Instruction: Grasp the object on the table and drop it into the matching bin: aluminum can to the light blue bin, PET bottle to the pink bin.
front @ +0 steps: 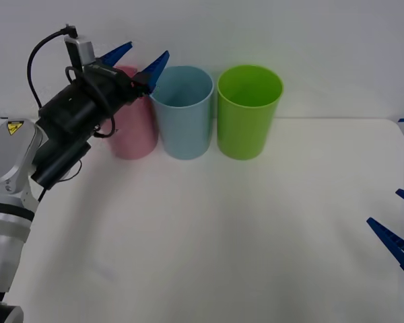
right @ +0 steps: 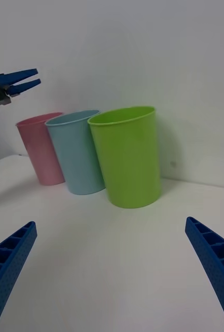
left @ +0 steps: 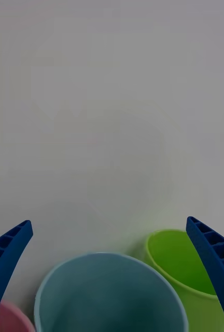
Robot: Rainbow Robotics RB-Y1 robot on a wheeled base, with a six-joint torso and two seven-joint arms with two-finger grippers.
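My left gripper (front: 148, 48) hangs open, nothing between its fingers, above the gap between the pink bin (front: 133, 134) and the light blue bin (front: 183, 114). In its wrist view the light blue bin's (left: 109, 290) round mouth lies just below the open gripper (left: 108, 223), and no inside contents can be made out. The aluminum can is out of view. My right gripper (front: 383, 207) stays open low at the table's right edge, far from the bins. From there I see the pink bin (right: 39, 150), the light blue bin (right: 78, 155) and the left gripper (right: 18, 82) above them.
A lime green bin (front: 248, 114) stands right of the light blue one, all three in a row at the back of the white table (front: 209, 242) against a plain wall. The lime green bin (left: 174, 259) also appears beside the blue rim.
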